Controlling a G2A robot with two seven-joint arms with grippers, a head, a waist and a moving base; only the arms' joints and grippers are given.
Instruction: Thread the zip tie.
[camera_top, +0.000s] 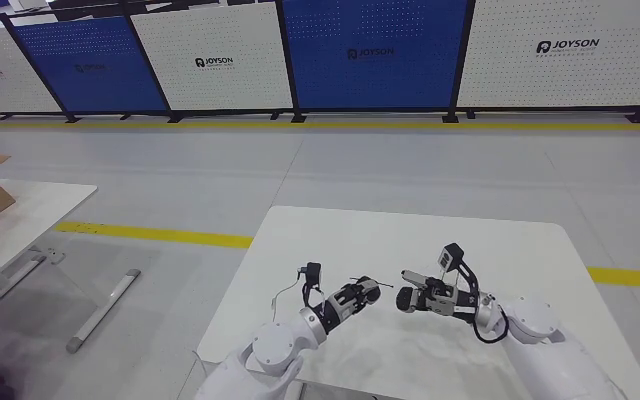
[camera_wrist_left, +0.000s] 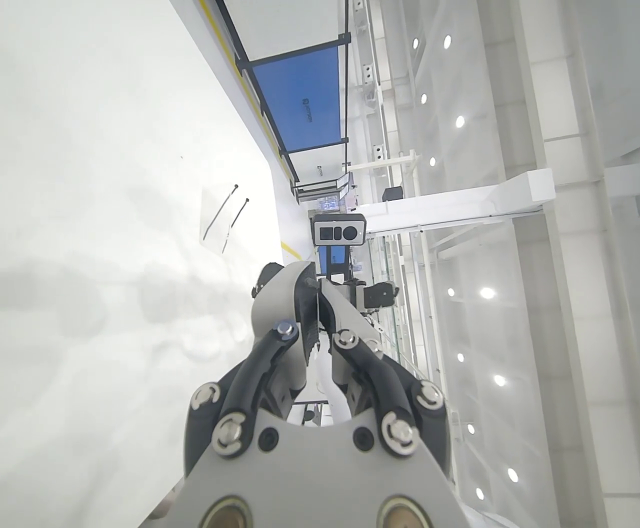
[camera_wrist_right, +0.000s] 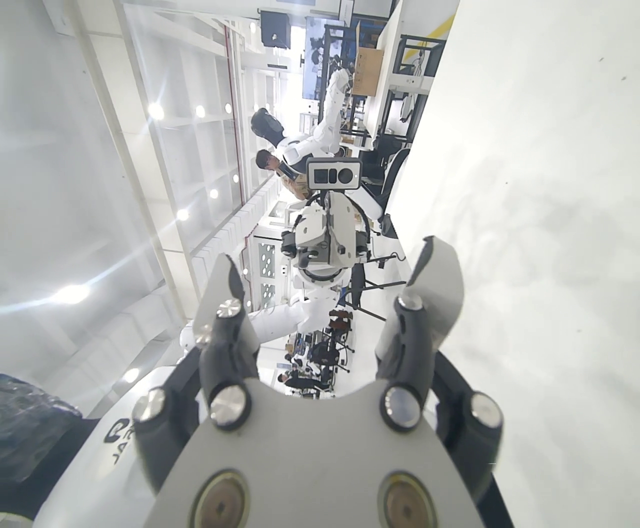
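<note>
Left wrist view, left claw (camera_wrist_left: 312, 282): your fingers are pressed together on a thin black zip tie (camera_wrist_left: 316, 312), which sits edge-on between the pads.
Held zip tie: in the top view a short dark length pokes out past the claw toward the other arm. You cannot tell which end is the head.
Right claw (camera_wrist_right: 327, 255): spread wide with nothing in it, facing the left claw across a small gap above the table (camera_wrist_left: 100, 150).
Loop: none to be seen. As far as you can judge, the strap is unthreaded and its tail is not yet through the head.
Spare zip ties (camera_wrist_left: 220, 211): two more lie side by side on what looks like a clear sleeve (camera_wrist_left: 212, 200), flat on the table and well apart from both claws.
Done so far: one tie is gripped and, by the look of it, held clear of the table.
Left to do: nearly everything, in my judgement. You need the right claw to take the free end, bend it round, feed it into the head and draw it through.
</note>
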